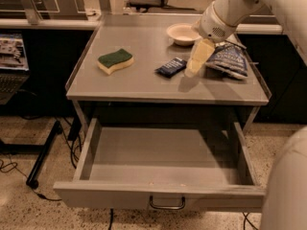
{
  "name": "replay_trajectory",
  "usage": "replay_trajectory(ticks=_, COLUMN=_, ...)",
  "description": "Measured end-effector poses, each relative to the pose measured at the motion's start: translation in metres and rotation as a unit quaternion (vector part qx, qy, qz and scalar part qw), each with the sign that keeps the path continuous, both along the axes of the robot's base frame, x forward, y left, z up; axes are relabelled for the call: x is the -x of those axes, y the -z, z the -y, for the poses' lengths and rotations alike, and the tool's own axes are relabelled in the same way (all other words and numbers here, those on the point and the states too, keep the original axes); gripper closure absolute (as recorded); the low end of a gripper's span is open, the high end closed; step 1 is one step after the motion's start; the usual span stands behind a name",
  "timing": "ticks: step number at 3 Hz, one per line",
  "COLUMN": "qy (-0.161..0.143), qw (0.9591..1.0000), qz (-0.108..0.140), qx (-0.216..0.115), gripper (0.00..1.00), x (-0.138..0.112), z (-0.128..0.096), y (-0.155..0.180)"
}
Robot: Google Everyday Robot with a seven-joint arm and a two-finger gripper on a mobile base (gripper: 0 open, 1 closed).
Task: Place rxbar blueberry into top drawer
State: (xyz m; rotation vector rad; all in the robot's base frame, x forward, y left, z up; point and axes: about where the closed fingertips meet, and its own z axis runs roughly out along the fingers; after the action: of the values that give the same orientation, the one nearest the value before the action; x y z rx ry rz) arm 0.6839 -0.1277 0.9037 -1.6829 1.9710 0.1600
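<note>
The rxbar blueberry (pixel 171 67) is a small dark navy bar lying flat on the grey table top, right of centre. My gripper (pixel 193 69) hangs from the white arm just to the right of the bar, its pale fingers pointing down close to the table, not holding anything that I can see. The top drawer (pixel 158 196) is pulled out wide below the table top, with a curved metal handle (pixel 167 205) at the centre of its front panel. Nothing lies inside it.
A green and yellow sponge (pixel 115 61) lies at the table's left. A white bowl (pixel 183 33) stands at the back. A crinkled blue chip bag (pixel 229 60) lies right of the gripper. Cables and a stand foot lie on the floor at left.
</note>
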Motion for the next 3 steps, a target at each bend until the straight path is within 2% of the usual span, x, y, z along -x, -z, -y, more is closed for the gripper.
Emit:
replay_trajectory(ticks=1, qy=-0.023, qw=0.9997, qz=-0.002, qx=-0.012, gripper=0.00, x=-0.019, z=-0.015, y=0.009)
replay_trajectory(ticks=3, qy=-0.032, qw=0.9980, qz=-0.047, qx=-0.027, gripper=0.00, x=-0.033, z=-0.025, y=0.048)
